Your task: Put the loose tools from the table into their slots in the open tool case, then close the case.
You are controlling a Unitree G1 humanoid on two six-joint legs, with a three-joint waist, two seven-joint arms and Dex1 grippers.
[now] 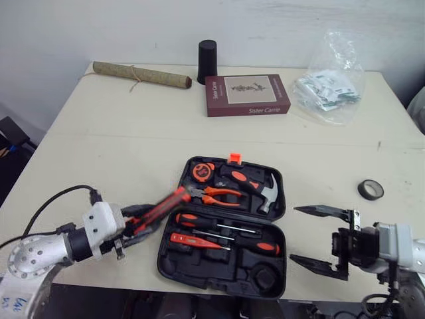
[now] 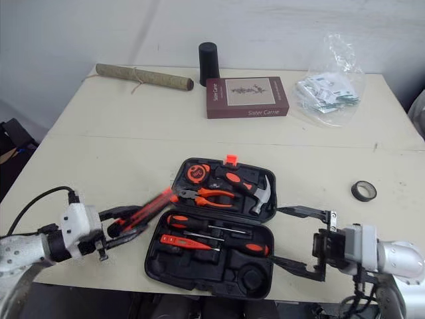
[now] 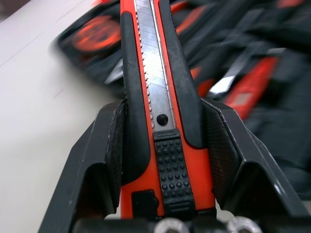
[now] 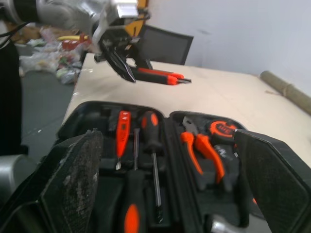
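Stowing orange-and-black utility knife [image 1: 163,206].
Left end effector [image 1: 136,229] grasped it, right one [image 1: 294,234] released; next I needed its slot in the black plastic case [image 1: 199,269].

Item: dark red book [image 1: 247,95], lying at the far side of the table [image 1: 119,133]. We read the title "Sister Carrie" on its front cover and again along its spine.

Item: orange tape measure [image 1: 202,171] in the tool case [image 1: 219,267]. We see a printed face but cannot read it.

Item: packets in the clear plastic bag [image 1: 330,86]. The print is too small for us to read.
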